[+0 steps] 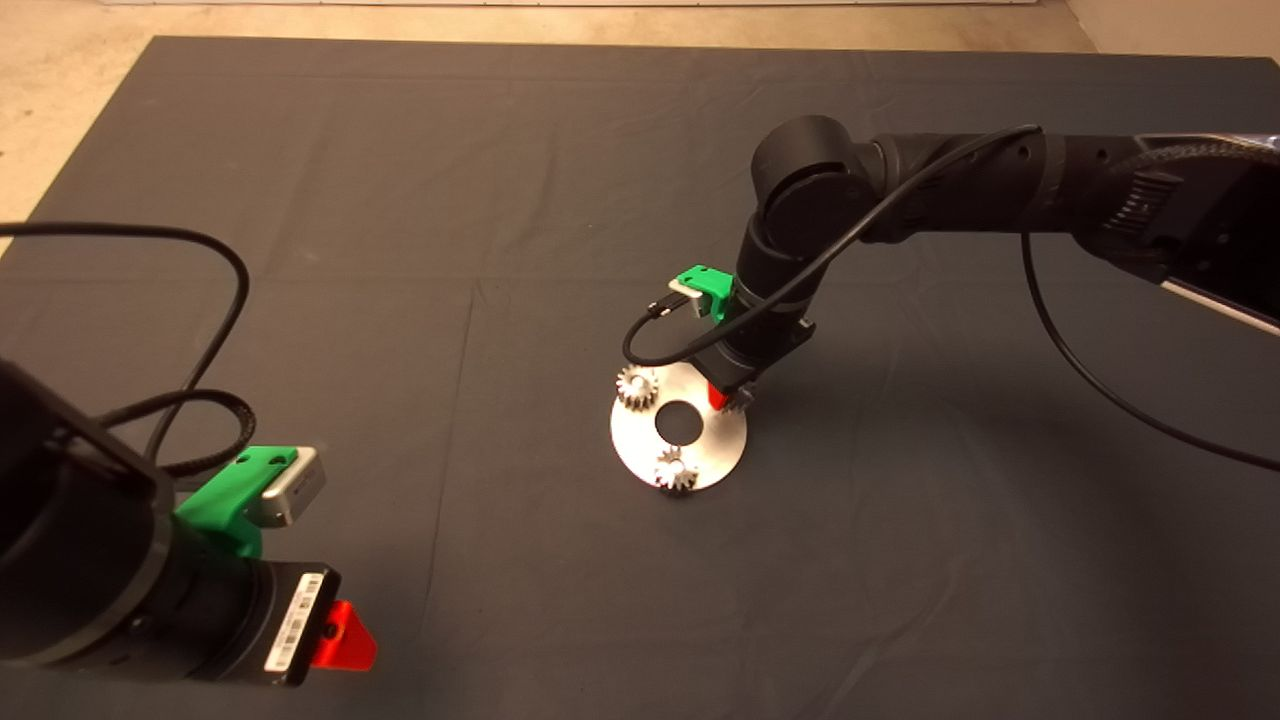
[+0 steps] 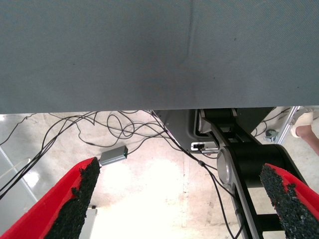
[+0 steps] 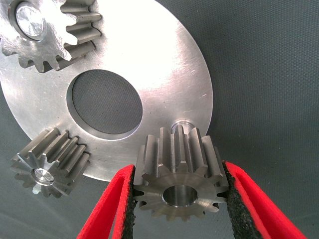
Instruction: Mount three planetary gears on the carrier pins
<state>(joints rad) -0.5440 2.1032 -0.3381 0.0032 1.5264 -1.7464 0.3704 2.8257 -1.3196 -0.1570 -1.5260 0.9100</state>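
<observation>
The flat silver disc (image 1: 700, 445) lies on the mat, and the right wrist view shows its bare face (image 3: 164, 74). Two planetary gears (image 1: 637, 385) (image 1: 676, 470) sit on carrier pins; up close, one (image 3: 47, 30) and the other (image 3: 50, 162) each show a pin end in the centre hole. My right gripper (image 1: 725, 398) is shut on the third gear (image 3: 179, 181), holding it tilted at the disc's rim, just short of the bare pin (image 3: 183, 122). My left gripper (image 1: 340, 635) is parked at the lower left, its fingers (image 2: 75, 199) spread with nothing between them.
The dark mat (image 1: 400, 250) reaches far around the disc. The right arm (image 1: 950, 180) spans in from the right with a cable looping down. Beyond the mat's edge, the left wrist view shows floor cables (image 2: 114, 124) and a person's shoe (image 2: 304, 122).
</observation>
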